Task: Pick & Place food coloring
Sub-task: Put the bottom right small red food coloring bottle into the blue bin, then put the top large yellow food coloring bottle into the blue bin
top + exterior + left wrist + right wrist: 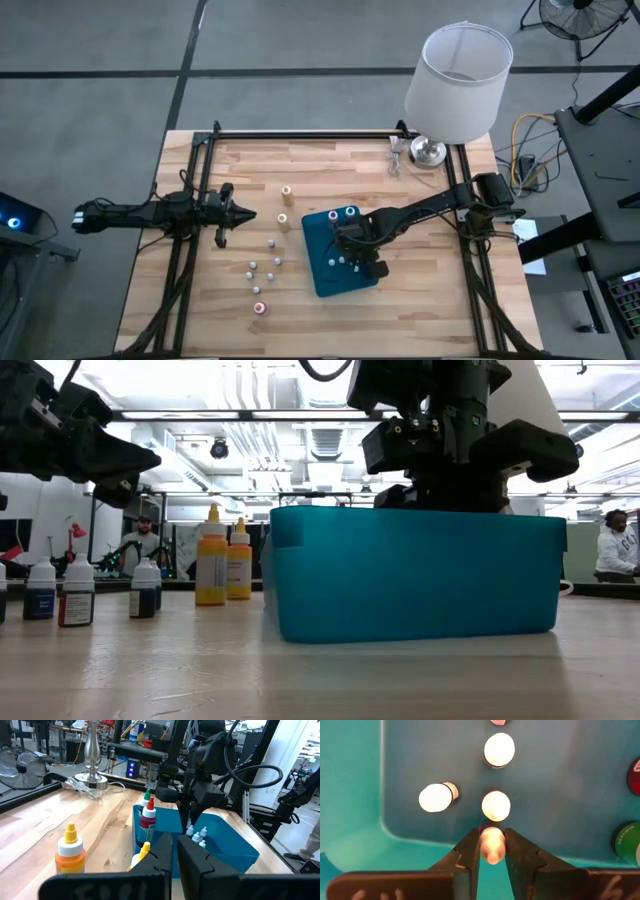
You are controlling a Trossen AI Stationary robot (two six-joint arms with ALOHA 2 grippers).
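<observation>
The right gripper [492,851] hangs inside the teal tray [318,255], its two fingers [467,852] closed narrowly on the white cap of a small bottle [492,844], which sits between them just above the tray floor. From above, this gripper [356,262] is over the near half of the tray, with the right arm [430,208] reaching in from the right side of the table [250,160].

The table is pale wood with a black frame. At its far right corner stands a lamp [458,82] with a white shade. The tray lies right of the table's middle.

The left arm [150,213] waits over the left part of the table, its gripper [243,214] shut and empty, held above the wood.

Inside the tray, three more small white-capped bottles [496,805] stand close to the held one. Two taller bottles [341,213] with coloured tops stand at the tray's far edge.

On the bare wood left of the tray, two orange-yellow bottles [285,192] stand near the middle, one behind the other. Nearer, a loose group of small grey-white bottles [264,265] is spread out, and a pink-topped bottle [260,308] stands nearest the front edge.

In the level view people [143,540] show in the room behind.
</observation>
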